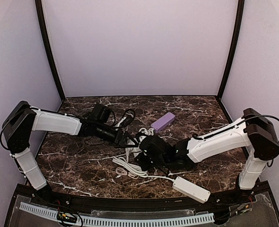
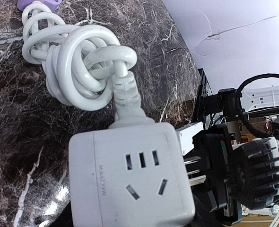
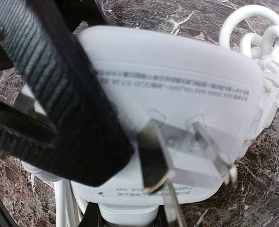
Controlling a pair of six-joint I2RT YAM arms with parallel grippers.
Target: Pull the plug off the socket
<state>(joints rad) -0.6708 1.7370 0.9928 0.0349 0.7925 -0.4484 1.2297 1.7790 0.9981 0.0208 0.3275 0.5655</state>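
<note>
Our right gripper [image 2: 203, 158] clamps the plug [image 2: 189, 135], prongs [image 3: 210, 149] bared against the socket [image 2: 130, 175]; our left gripper [image 1: 129, 140] grips the socket block.

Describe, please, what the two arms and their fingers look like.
Both the left arm and right arm have smooth white tubular links joined by boxy black joints, with black cables looping alongside. The wrists end in black hardware. The fingers are black with fine ribbing.
</note>
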